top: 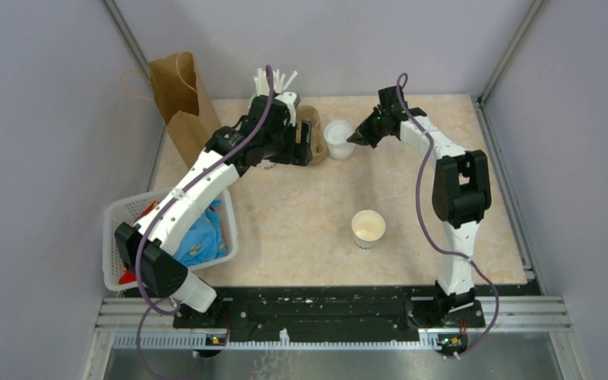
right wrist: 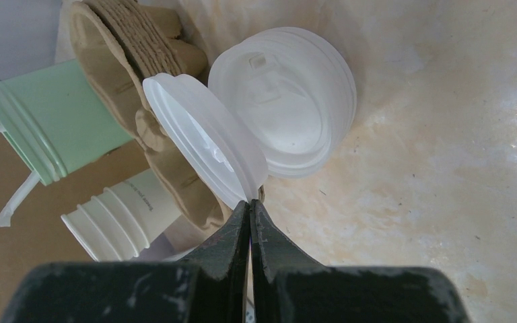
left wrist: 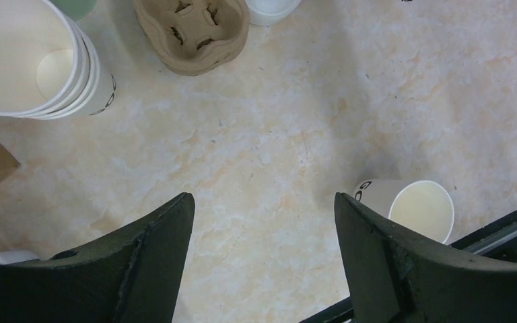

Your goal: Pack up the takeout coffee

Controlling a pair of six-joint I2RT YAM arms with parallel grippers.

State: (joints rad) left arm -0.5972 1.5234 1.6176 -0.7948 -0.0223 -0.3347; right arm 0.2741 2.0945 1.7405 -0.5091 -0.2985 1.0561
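Far back, the right gripper (right wrist: pixel 250 205) pinches a lid (right wrist: pixel 198 138), maybe just one; lift it slowly. The left gripper (left wrist: pixel 262 202) is wide and empty.

You're looking at a robotics lab cell. Plain grey panel walls (top: pixel 39 119) on aluminium framing (top: pixel 124 36) box in the marble-look table (top: pixel 301 214), with a black mounting plate (top: pixel 324 305) along its near edge.

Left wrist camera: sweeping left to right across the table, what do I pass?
Cup stack → carrier tray → lid stack → lone cup
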